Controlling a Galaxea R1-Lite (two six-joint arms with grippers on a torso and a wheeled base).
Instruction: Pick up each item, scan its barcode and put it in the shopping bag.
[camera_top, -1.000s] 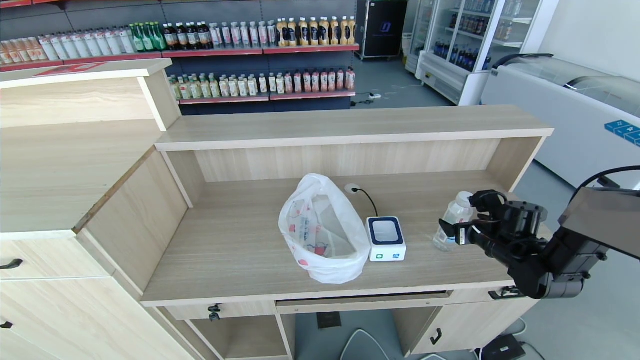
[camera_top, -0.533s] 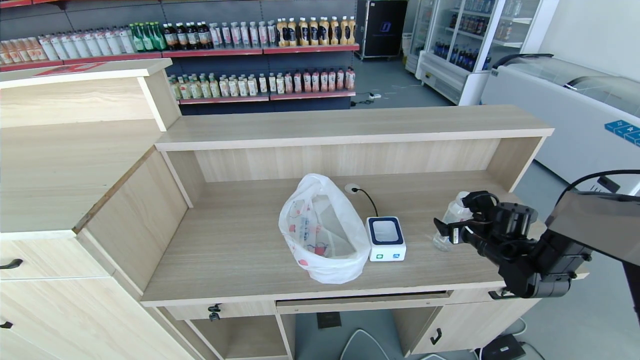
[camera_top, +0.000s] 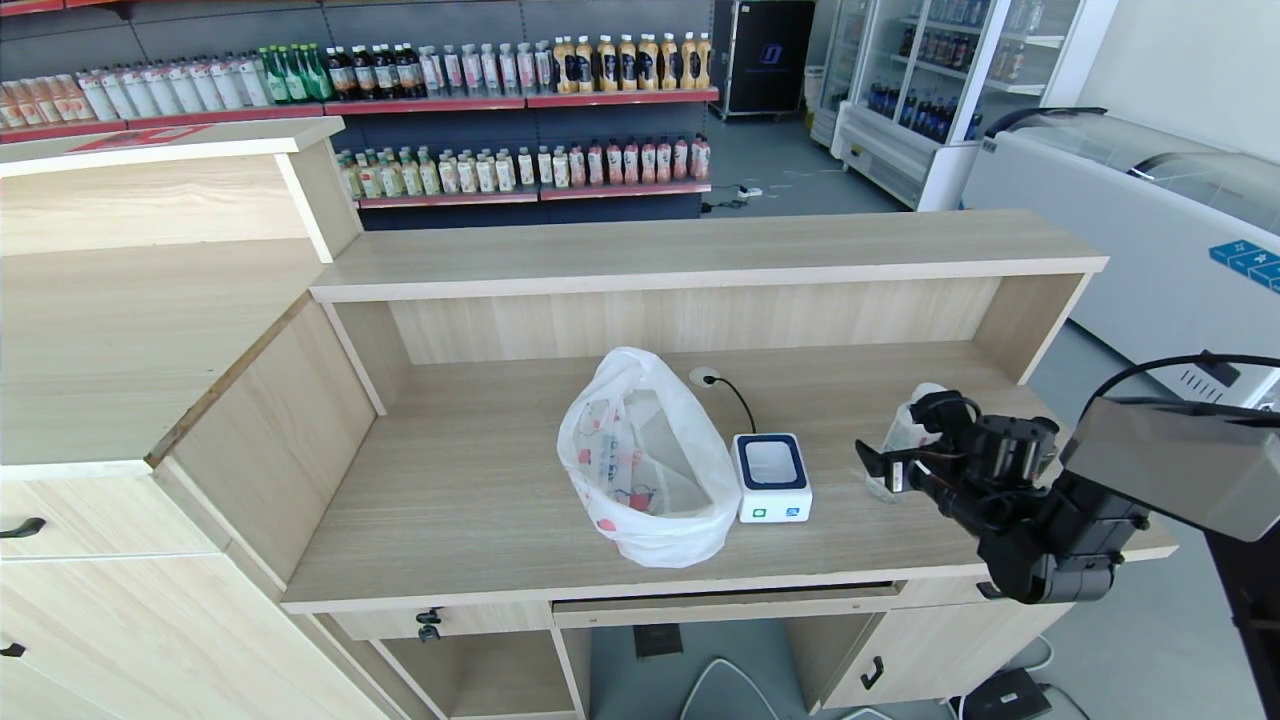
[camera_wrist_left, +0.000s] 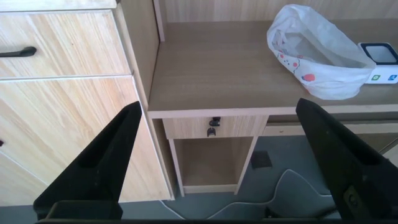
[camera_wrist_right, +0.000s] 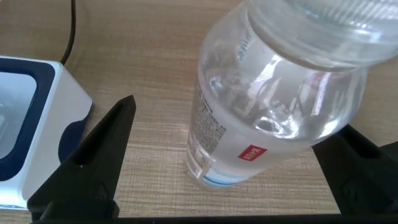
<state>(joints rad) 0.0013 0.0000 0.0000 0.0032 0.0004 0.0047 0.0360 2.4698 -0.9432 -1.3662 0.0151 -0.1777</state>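
Clear plastic water bottle (camera_wrist_right: 261, 106) stands upright inside the wide-open, empty right gripper (camera_top: 897, 432); centre it, then close gently mid-body.

Light wood counter (camera_top: 480, 500), nothing fancy. A clear bottle (camera_top: 905, 430) stands upright on it, right between the spread fingers of the right gripper (camera_top: 897, 445); can't tell if they touch it. The white scanner (camera_top: 771, 477) with dark blue trim sits near the gripper, off to its left. The open white shopping bag (camera_top: 640, 460) is just beyond that, farther from the gripper. The scanner's black cable (camera_top: 738, 400) runs back to a hole (camera_top: 704, 377) in the top.
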